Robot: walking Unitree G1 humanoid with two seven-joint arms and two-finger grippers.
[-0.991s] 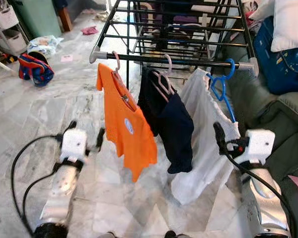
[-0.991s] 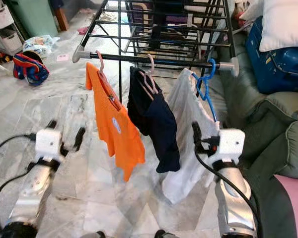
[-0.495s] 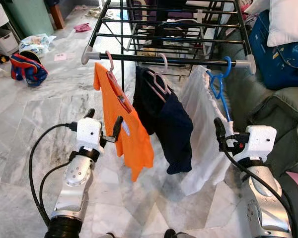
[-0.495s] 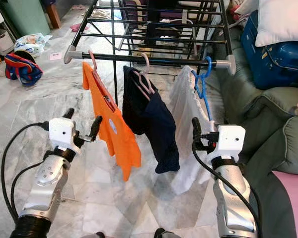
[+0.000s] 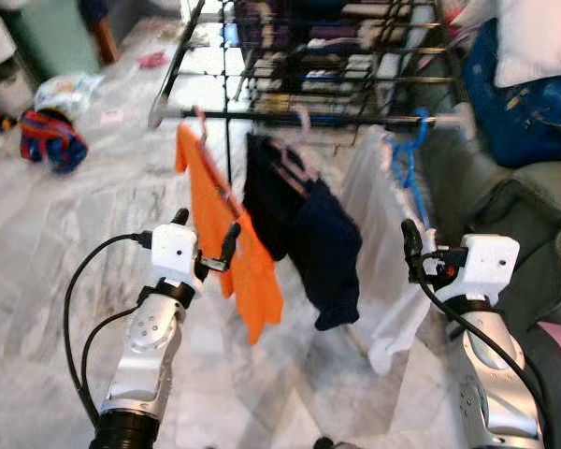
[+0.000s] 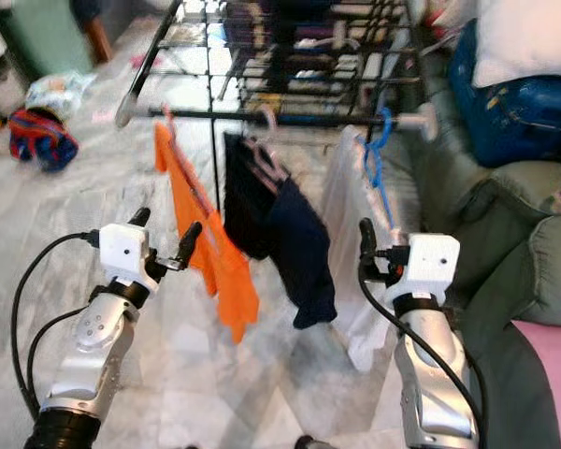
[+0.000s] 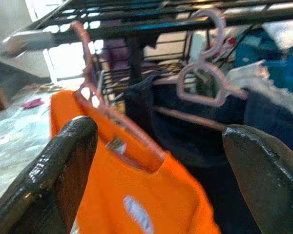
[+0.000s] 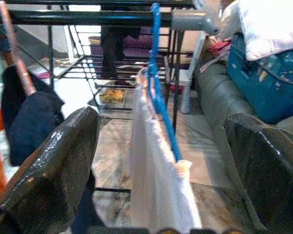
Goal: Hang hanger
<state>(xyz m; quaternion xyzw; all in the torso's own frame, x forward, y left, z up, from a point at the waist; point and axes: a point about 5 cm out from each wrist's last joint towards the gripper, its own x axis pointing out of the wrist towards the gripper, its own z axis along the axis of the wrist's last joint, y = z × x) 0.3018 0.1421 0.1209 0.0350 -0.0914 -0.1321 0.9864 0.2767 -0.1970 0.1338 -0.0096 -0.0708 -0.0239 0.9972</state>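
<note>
Hanging on the rack rail [image 5: 309,117]: blue hanger [image 5: 409,159] with white garment [image 5: 379,224]; right pincer [image 8: 161,161] and left pincer [image 5: 206,234], beside orange shirt [image 5: 229,243], both spread, empty

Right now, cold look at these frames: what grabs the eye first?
The orange shirt on its pink hanger, leftmost on the drying rack rail, with the open left gripper raised right beside it. Next along the rail hang a navy garment and a white garment on a blue hanger; the open right gripper faces that one. A green sofa sits to the right.
</note>
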